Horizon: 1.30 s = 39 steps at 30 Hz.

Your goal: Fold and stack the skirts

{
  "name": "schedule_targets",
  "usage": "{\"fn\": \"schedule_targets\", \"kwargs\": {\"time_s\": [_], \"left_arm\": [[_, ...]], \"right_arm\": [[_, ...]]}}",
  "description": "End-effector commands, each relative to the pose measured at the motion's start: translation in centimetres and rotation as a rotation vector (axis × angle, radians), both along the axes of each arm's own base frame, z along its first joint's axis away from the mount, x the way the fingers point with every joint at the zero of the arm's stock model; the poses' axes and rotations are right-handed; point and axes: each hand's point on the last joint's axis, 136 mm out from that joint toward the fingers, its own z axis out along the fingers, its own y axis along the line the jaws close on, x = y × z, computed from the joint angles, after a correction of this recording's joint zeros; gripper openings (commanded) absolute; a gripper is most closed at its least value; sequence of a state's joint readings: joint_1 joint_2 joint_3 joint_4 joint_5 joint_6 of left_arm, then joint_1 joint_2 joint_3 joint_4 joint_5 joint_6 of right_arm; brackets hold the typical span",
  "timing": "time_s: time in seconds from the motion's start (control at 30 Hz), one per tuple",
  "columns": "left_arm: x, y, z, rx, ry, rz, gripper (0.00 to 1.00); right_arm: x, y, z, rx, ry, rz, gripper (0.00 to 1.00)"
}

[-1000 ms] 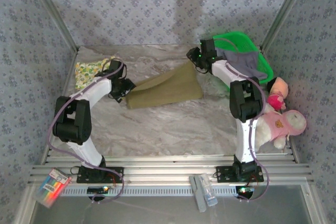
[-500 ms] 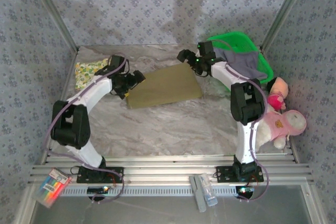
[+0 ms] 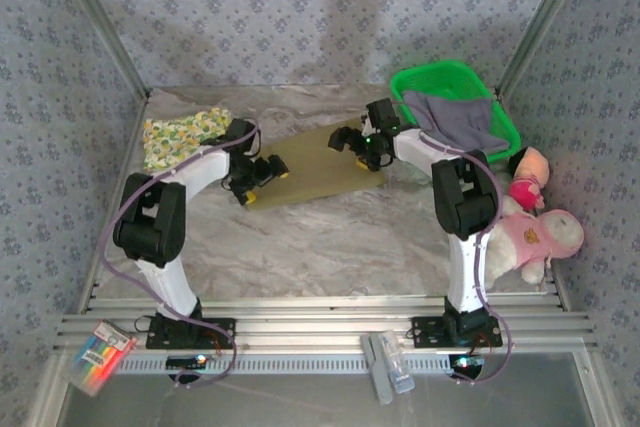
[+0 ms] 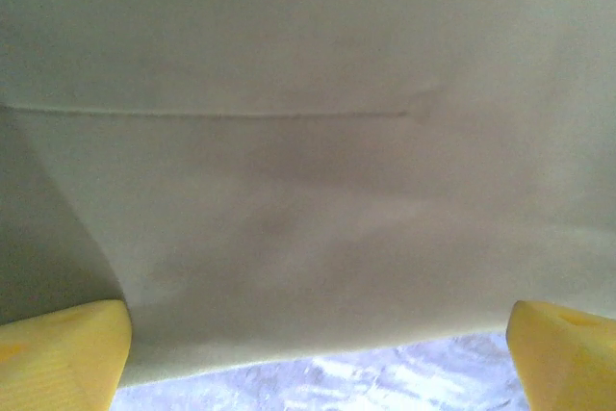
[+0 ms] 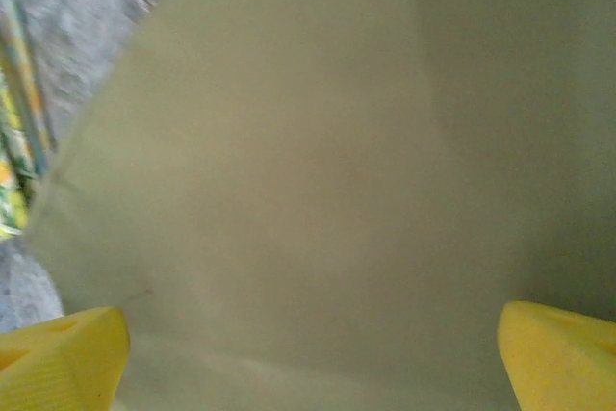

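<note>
olive skirt [image 3: 318, 159] lies flat and folded, a rough rectangle in the middle of the table [image 3: 330, 247], long side running near-left to far-right. left gripper [image 3: 265, 185] sits over its near-left end, right gripper [image 3: 350, 152] over its far-right part. both jaws spread wide, nothing pinched between them.

left wrist view: yellow fingertips [image 4: 60, 353] at the two bottom corners. olive cloth fills the space ahead, and its edge runs between the tips with a strip of marble below. a thin stitched line crosses the cloth higher up.

right wrist view: fingertips [image 5: 58, 358] far apart at the bottom corners, olive cloth between and beyond them. cannot tell if they touch the cloth or hover. the cloth's left edge slants up, with table past it.

fruit-print skirt [image 3: 180, 137] lies at the far-left, apart from the olive one. grey skirt [image 3: 455, 119] is draped in the green basket [image 3: 435, 73] at far right, just beside the right arm. pink plush toys [image 3: 535, 232] sit along the right edge. there is wide bare marble on the near side of the olive skirt and a narrower bare strip behind it.
</note>
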<state>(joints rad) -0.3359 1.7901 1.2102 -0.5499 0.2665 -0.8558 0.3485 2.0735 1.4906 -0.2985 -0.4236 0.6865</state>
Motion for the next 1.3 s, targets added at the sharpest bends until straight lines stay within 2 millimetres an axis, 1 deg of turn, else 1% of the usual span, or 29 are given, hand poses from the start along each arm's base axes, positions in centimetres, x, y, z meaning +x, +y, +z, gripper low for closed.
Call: {"fn": "schedule_targets", "kwargs": {"time_s": [0.0,0.07,0.1,0.17,0.27,0.37,0.4,0.47,0.57,0.63,0.73,0.8,0.87,0.97,1.03,1.07,1.13,1.17,1.2,1.27], "left_arm": [[-1.9,-1.0,0.6,-0.017,0.008,-0.046,1.00],[-3.0,-0.9,-0.8,-0.008,0.052,-0.053,1.00],[-3.4,-0.8,-1.3,-0.003,0.066,-0.053,1.00],[-3.7,-0.9,-1.1,-0.005,0.067,-0.054,1.00],[-3.2,-1.4,1.1,-0.018,0.008,-0.067,1.00],[-2.4,-2.3,3.5,-0.048,-0.053,-0.084,1.00],[-2.0,-2.7,4.1,-0.061,-0.071,-0.090,1.00],[-1.4,-2.8,4.3,-0.062,-0.088,-0.087,1.00],[-1.0,-2.5,2.9,-0.022,-0.059,-0.082,1.00],[-1.3,-2.2,1.5,0.002,-0.016,-0.080,1.00],[-2.4,-1.6,-0.7,0.027,0.050,-0.069,1.00],[-3.3,-1.4,-1.3,0.032,0.073,-0.066,1.00],[-3.8,-1.2,-0.9,0.023,0.064,-0.071,1.00],[-3.9,-0.9,1.3,0.016,0.004,-0.085,1.00],[-3.9,0.1,2.4,0.036,-0.032,-0.082,1.00],[-4.0,0.7,2.5,0.055,-0.037,-0.074,1.00],[-4.2,2.8,2.3,0.085,-0.022,-0.032,1.00],[-4.3,3.5,2.1,0.084,-0.010,-0.016,1.00],[-4.3,4.1,2.2,0.081,-0.009,-0.003,1.00],[-4.2,4.9,2.8,0.091,-0.031,0.008,1.00]], "right_arm": [[-2.2,-1.0,-0.1,-0.023,0.058,0.000,1.00],[-2.9,-1.3,-0.6,-0.027,0.085,-0.015,1.00],[-3.2,-1.4,-0.7,-0.026,0.089,-0.019,1.00],[-3.5,-1.6,-0.4,-0.021,0.082,-0.025,1.00],[-3.8,-1.3,1.2,-0.002,0.043,-0.015,1.00],[-4.0,-0.2,2.8,0.030,-0.007,0.013,1.00],[-4.0,0.3,3.1,0.041,-0.017,0.022,1.00],[-4.1,1.0,3.2,0.049,-0.026,0.027,1.00],[-4.1,1.5,2.2,0.048,-0.005,0.026,1.00],[-4.4,1.4,1.3,0.043,0.026,0.019,1.00],[-5.4,0.4,-0.5,0.007,0.090,-0.002,1.00],[-6.4,-0.5,-1.5,-0.025,0.130,-0.012,1.00],[-7.1,-1.4,-2.2,-0.043,0.154,-0.022,1.00],[-7.7,-2.1,-2.9,-0.049,0.168,-0.023,1.00],[-7.9,-2.4,-3.5,-0.067,0.178,-0.014,1.00],[-7.9,-2.7,-3.8,-0.078,0.187,-0.017,1.00],[-7.6,-3.8,-4.6,-0.109,0.195,-0.042,1.00],[-7.2,-4.1,-4.7,-0.117,0.182,-0.045,1.00],[-6.7,-4.3,-4.6,-0.124,0.160,-0.032,1.00],[-5.7,-4.0,-3.5,-0.140,0.090,0.025,1.00]]}}
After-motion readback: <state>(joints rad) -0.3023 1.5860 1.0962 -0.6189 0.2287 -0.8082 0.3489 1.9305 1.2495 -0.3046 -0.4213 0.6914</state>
